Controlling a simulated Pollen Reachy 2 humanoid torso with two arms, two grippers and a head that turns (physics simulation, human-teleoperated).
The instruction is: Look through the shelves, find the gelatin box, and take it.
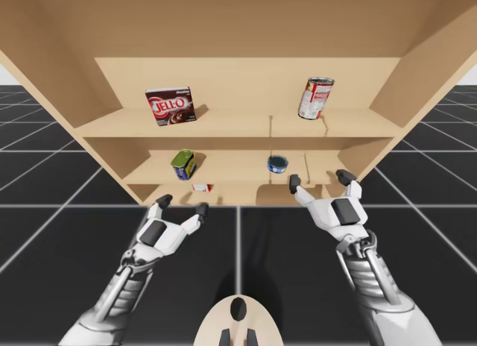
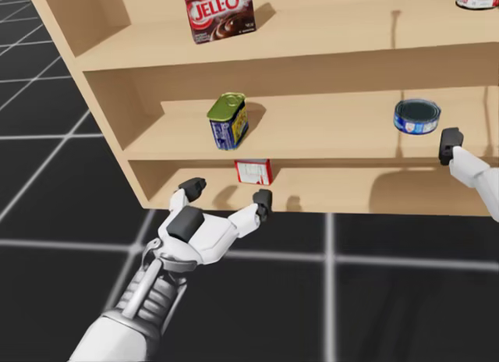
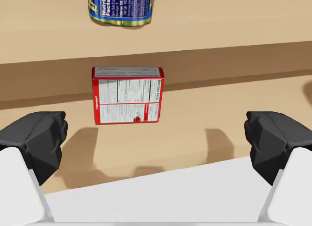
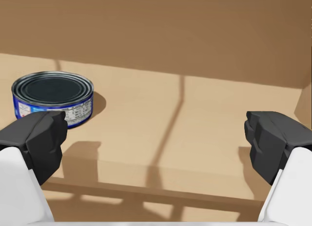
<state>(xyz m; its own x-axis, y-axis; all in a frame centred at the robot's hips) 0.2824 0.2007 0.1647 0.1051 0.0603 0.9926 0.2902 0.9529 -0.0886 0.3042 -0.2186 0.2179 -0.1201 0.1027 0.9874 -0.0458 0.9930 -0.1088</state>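
The small red box (image 3: 127, 95), standing on the bottom shelf (image 3: 195, 131), is faced squarely by the wide-open left gripper (image 3: 156, 141), the nearer one.

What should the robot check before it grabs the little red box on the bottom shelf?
1. The left gripper is open: ok.
2. The little red box stands straight ahead of it: ok.
3. Nothing between them: ok.
4. Gripper around the box: not ok, the box lies ahead.
5. The right gripper is out of the way, by the flat blue can: ok.
6. The box is gelatin: cannot tell.
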